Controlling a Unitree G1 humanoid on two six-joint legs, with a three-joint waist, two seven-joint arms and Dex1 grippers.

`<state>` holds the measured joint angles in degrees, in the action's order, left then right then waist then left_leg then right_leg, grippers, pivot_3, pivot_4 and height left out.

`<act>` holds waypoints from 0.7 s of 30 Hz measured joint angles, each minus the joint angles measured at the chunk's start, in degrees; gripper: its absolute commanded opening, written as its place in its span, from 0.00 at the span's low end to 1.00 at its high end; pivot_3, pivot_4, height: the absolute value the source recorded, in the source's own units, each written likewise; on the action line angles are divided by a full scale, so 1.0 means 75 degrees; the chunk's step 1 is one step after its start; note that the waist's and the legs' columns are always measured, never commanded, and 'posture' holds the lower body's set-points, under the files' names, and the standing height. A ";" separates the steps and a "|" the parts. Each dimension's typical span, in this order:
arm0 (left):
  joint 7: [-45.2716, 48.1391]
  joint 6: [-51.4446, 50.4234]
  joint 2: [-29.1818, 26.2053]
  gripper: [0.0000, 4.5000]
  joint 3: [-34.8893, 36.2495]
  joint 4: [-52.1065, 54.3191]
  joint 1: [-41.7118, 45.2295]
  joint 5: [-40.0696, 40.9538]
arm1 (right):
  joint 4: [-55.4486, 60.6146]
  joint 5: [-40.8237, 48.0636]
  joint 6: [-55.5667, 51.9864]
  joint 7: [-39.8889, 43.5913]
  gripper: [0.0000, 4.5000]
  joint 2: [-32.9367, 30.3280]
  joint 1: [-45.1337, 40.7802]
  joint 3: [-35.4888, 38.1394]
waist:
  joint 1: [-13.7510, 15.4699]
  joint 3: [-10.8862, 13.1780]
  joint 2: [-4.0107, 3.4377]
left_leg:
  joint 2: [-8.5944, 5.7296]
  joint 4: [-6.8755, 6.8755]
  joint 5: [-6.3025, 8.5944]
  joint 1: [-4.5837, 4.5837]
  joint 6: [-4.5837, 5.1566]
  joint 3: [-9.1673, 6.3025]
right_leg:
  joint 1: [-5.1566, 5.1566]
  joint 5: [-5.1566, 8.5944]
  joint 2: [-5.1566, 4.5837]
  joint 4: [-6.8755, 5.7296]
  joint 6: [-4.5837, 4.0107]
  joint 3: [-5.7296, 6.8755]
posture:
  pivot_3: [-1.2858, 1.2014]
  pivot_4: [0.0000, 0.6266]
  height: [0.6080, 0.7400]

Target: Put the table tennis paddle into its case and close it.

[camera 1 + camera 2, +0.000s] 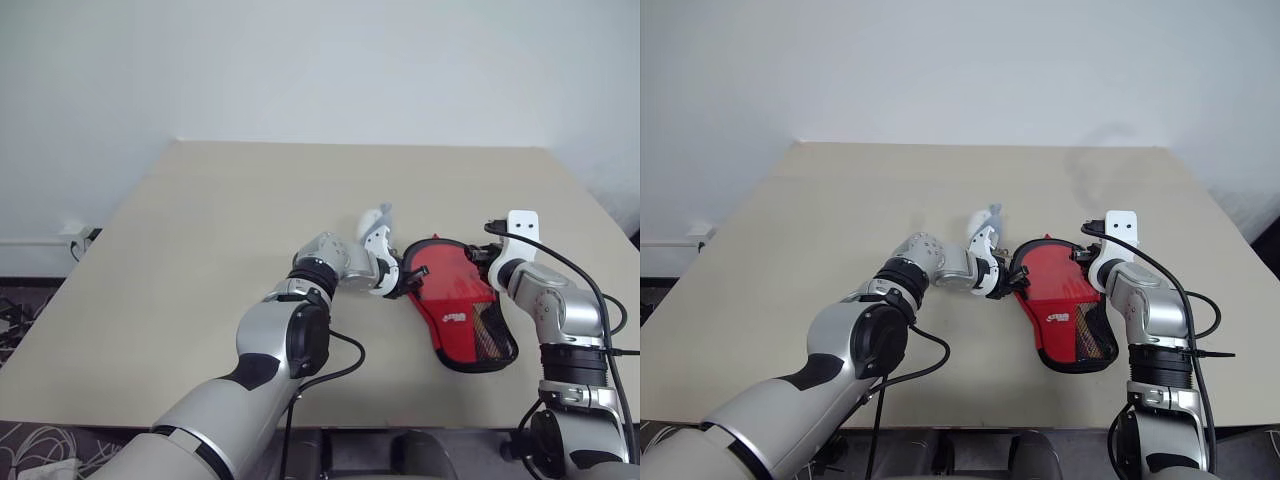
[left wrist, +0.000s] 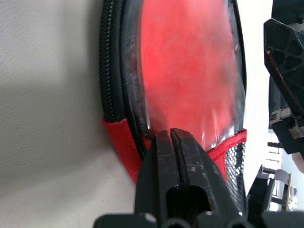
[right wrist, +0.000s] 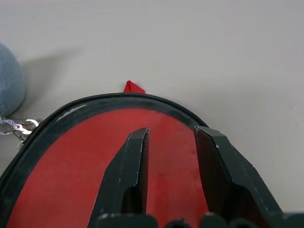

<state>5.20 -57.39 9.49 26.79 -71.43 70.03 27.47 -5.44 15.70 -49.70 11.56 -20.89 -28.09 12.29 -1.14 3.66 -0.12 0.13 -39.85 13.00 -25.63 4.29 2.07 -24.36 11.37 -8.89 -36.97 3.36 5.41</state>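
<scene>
While the case (image 1: 455,312) lies long axis toward the robot, left gripper (image 1: 400,283) sits pinched shut at its left rim; right gripper (image 3: 171,156), part-open and empty, over its far end

My arms are shiny silver with black joints. Black cables loop along them. My two grippers have flat black fingers.

The case (image 1: 455,300) is red outside with black trim, a black mesh pocket and a small white logo. Inside it the paddle (image 3: 95,156) shows a glossy red face within a black zip edge. The plush keychain is grey-blue and white. The desk (image 1: 220,220) is plain pale beige. Both claws, left (image 2: 172,137) and right (image 3: 171,135), have black fingers.
</scene>
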 measured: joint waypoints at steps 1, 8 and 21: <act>-0.0008 0.0002 0.0000 0.02 -0.0007 0.0000 0.0000 0.0000 | 0.0000 0.0000 0.0000 -0.0024 0.36 0.0008 0.0001 0.0008 | 0.0000 0.0000 0.0000 | 0.0000 0.0000 0.0000 0.0000 0.0000 0.0000 | 0.0000 0.0000 0.0000 0.0000 0.0000 0.0000 | 0.52 0.00 0.61; -0.0030 0.0050 0.0000 0.02 -0.0036 -0.0002 0.0000 0.0001 | 0.0000 0.0000 0.0003 -0.0132 0.36 0.0129 0.0002 0.0077 | -0.0001 0.0000 -0.0001 | 0.0002 -0.0004 -0.0001 0.0000 0.0000 0.0003 | 0.0000 0.0000 0.0000 -0.0001 0.0000 -0.0001 | 0.52 0.00 0.61; 0.0074 0.0082 -0.0015 0.02 -0.0112 -0.0002 -0.0001 0.0002 | -0.0103 -0.0001 0.0065 -0.0250 0.36 0.0198 -0.0011 0.0098 | -0.0001 0.0000 -0.0001 | 0.0002 -0.0005 -0.0001 0.0000 0.0000 0.0003 | 0.0000 -0.0001 0.0000 -0.0001 -0.0001 0.0000 | 0.52 0.00 0.61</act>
<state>5.76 -56.78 9.38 25.95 -71.44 70.03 27.49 -6.21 15.70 -49.22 9.68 -19.41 -28.17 13.02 -1.15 3.65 -0.12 0.15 -39.89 12.99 -25.63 4.29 2.09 -24.36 11.37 -8.89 -36.98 3.35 5.41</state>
